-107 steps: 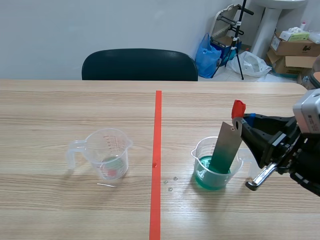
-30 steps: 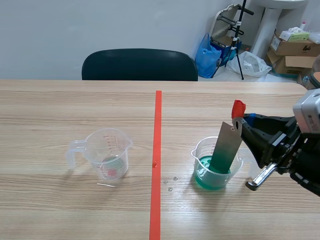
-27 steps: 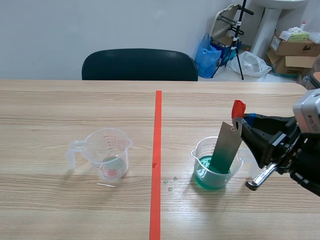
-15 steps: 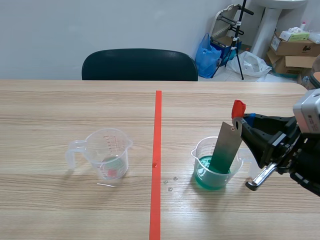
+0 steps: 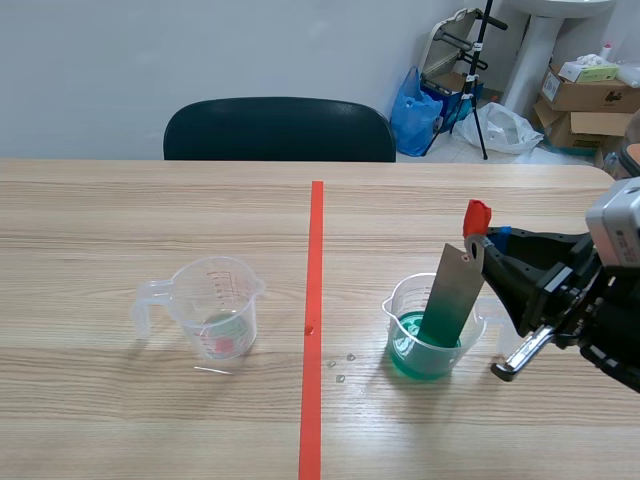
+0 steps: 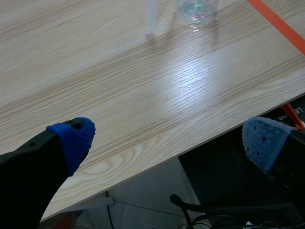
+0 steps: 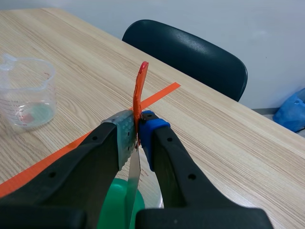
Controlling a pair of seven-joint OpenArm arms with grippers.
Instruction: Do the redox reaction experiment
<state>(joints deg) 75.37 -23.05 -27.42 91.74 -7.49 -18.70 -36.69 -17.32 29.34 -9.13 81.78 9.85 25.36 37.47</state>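
A grey metal strip [image 5: 451, 296] with a red tip stands tilted in a clear beaker [image 5: 432, 328] of green liquid, right of the orange line. My right gripper [image 5: 486, 243] is shut on the strip's upper end; in the right wrist view the strip [image 7: 138, 102] is pressed between the two pads, with the green beaker [image 7: 117, 210] under them. A second clear beaker [image 5: 212, 306], nearly empty with a faint residue, stands left of the line and shows ahead of my left gripper [image 6: 167, 138] as the beaker [image 6: 195, 10]. That left gripper is open over the table's near edge.
A black chair [image 5: 279, 128] stands behind the table's far edge. A few small droplets [image 5: 341, 366] lie on the wood between the line and the green beaker. Boxes and bags sit on the floor at the back right.
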